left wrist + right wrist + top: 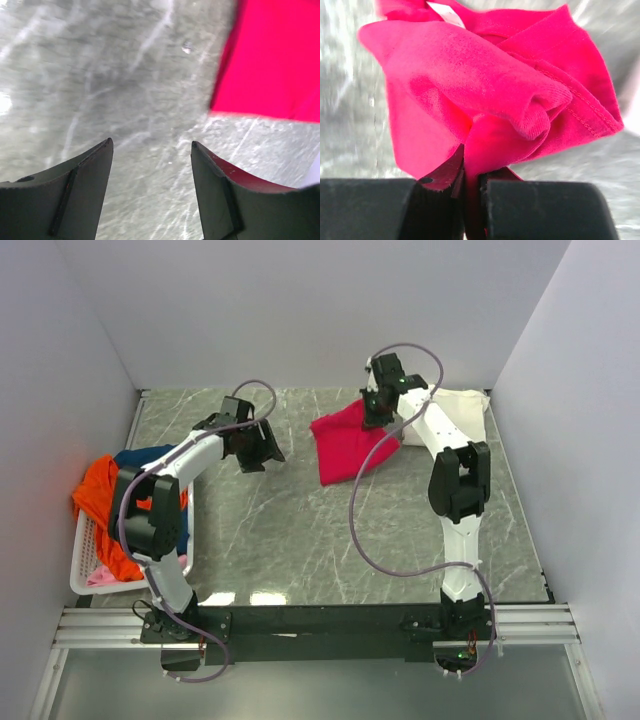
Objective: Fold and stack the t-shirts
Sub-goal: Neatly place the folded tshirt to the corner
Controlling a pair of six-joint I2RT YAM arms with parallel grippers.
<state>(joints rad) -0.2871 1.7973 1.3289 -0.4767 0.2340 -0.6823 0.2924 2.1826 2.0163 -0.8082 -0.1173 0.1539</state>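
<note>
Basket (82,578) at eight o'clock holds unfolded tees (98,495); left gripper (150,145) hangs released over the table (300,530); right gripper (472,175) clenched on crimson tee (343,445) at twelve, cream tee (458,405) beyond at one; draw that edge low, keep hems square.

The crimson-pink tee (345,445) lies far and right of centre on the desk (280,530), folded into a rough square; its far edge is bunched and pinched in the right claw (375,410), white neck label (445,12) showing; just right of it lies the cream-white tee (470,405), flat; at the left, orange (95,495), navy (150,455) and pale pink (103,577) tees sit crumpled in the basket (78,575), the orange spilling over its rim.
</note>
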